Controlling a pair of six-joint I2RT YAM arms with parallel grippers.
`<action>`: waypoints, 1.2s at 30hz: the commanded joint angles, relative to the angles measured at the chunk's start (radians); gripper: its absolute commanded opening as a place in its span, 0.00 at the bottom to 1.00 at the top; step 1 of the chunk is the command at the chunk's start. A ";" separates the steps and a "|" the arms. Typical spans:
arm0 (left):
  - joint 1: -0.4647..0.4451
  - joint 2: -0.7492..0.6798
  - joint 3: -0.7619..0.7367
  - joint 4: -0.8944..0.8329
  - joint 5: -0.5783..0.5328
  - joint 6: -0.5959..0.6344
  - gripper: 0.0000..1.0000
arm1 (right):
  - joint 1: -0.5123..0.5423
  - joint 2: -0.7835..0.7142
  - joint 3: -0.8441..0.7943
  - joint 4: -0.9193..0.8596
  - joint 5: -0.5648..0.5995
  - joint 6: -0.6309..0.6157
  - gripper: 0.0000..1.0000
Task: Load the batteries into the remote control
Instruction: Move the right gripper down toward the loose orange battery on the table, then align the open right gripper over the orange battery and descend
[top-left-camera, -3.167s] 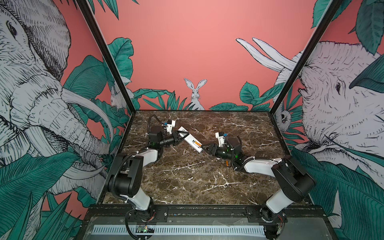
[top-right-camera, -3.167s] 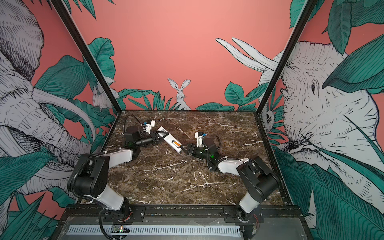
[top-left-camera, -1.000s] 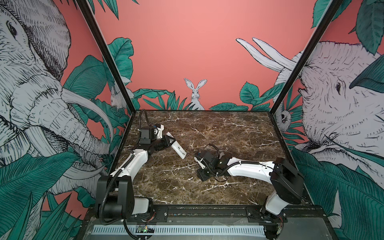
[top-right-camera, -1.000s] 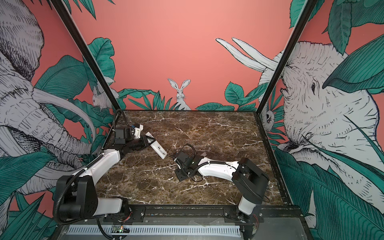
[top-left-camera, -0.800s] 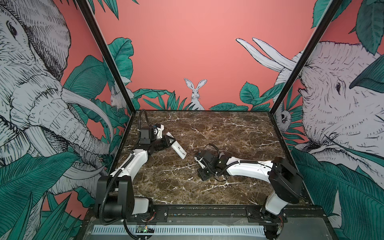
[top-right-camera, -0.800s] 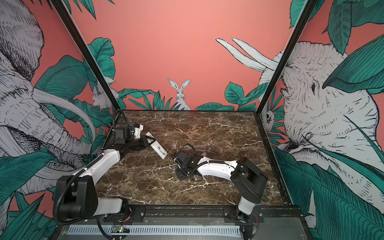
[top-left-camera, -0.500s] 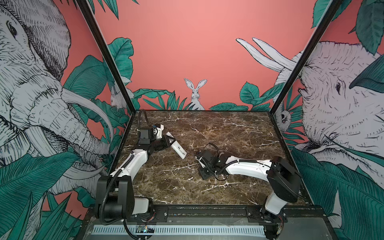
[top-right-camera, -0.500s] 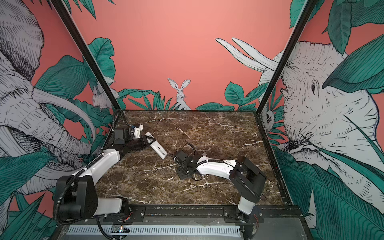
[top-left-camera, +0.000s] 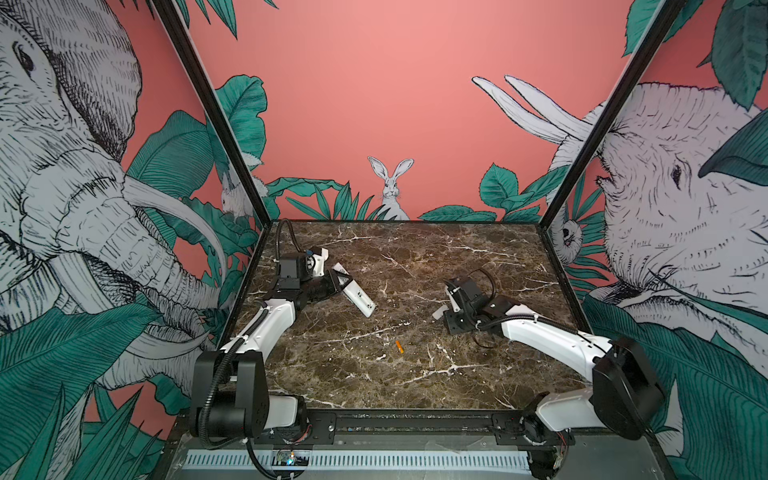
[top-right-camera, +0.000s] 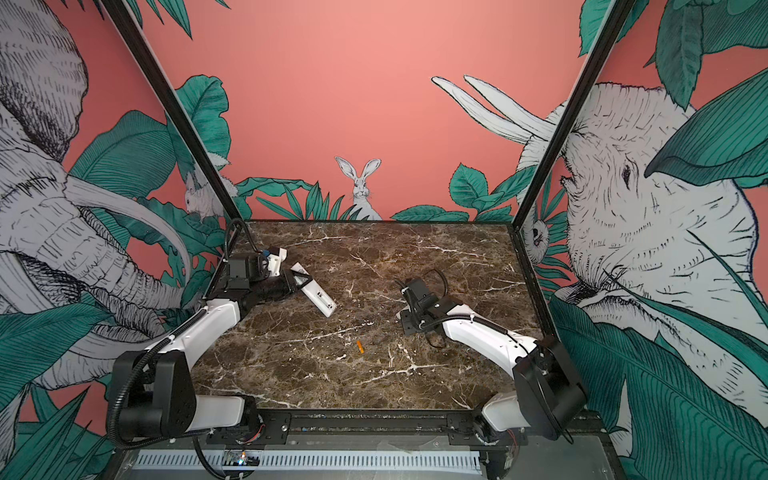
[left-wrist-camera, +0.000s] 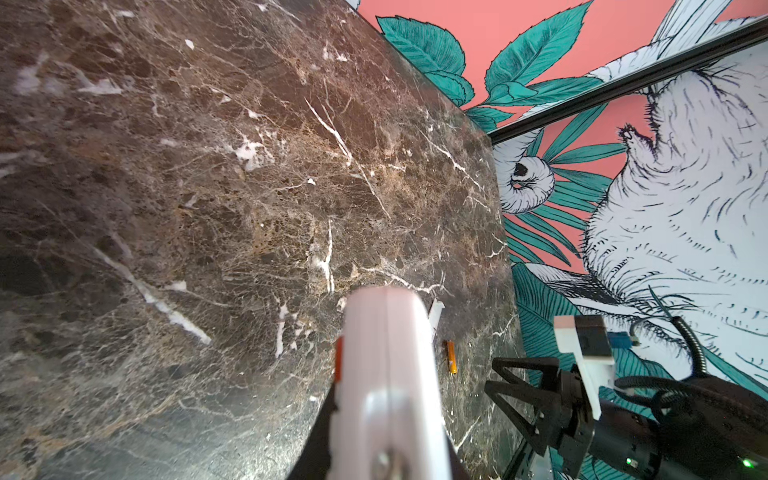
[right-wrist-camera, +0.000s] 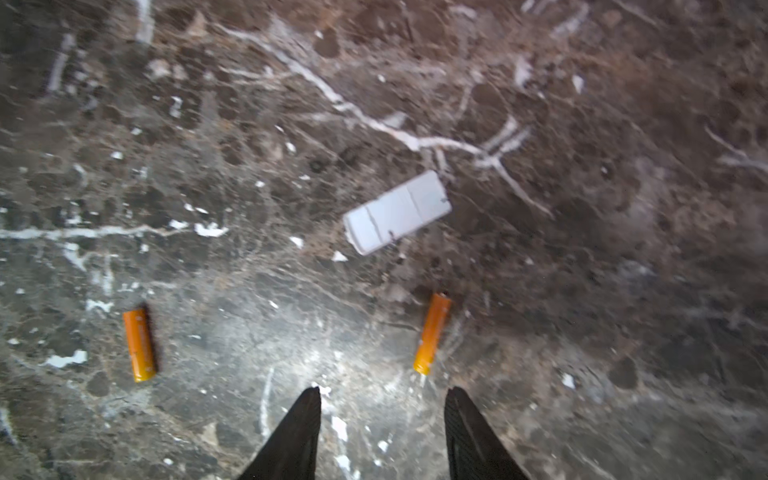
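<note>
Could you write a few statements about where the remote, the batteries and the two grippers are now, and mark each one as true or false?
1. The left gripper is shut on the remote. True.
2. Both batteries are already inside the remote. False: in the right wrist view the batteries lie on the table.
3. The right gripper grips a battery. False: its jaws are open and empty, above the table.
4. A white cover lies on the table and touches neither battery. True.
</note>
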 joint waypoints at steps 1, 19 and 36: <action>0.005 -0.005 -0.013 0.033 0.019 -0.007 0.19 | -0.031 -0.017 -0.016 -0.060 0.009 -0.023 0.48; 0.043 -0.090 0.011 -0.120 -0.080 0.077 0.19 | 0.268 0.277 0.339 -0.190 -0.188 -0.699 0.68; 0.092 -0.128 0.017 -0.156 -0.052 0.097 0.19 | 0.285 0.426 0.367 -0.093 -0.011 -1.023 0.77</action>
